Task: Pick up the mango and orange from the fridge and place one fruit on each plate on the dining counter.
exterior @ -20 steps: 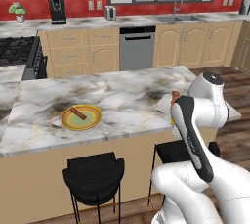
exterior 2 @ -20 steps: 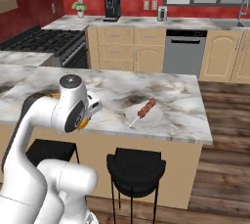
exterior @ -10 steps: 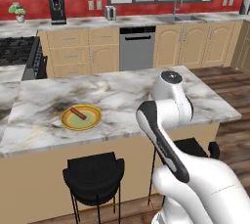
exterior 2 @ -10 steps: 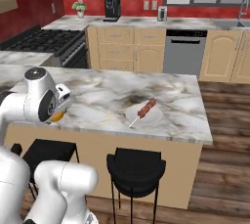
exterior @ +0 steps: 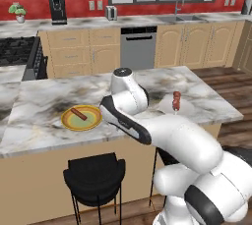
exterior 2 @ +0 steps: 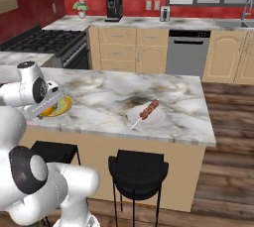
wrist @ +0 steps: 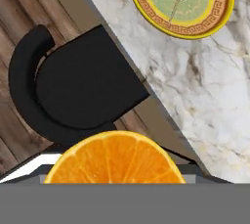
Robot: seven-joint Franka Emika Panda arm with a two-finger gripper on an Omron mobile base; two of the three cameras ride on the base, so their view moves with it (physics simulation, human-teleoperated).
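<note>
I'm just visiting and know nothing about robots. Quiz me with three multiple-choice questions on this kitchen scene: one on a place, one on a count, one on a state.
1. Where is the yellow plate?
A. on the stove
B. on the marbled dining counter
C. on a stool

2. How many plates are on that counter?
A. one
B. two
C. four

3. What are the fingers carrying?
A. nothing
B. the skewer
C. the orange

Answers:
1 B: it lies on the island top.
2 B: the yellow one and the white plate.
3 C: the hand view shows the orange right at the fingers, above a stool.
</note>
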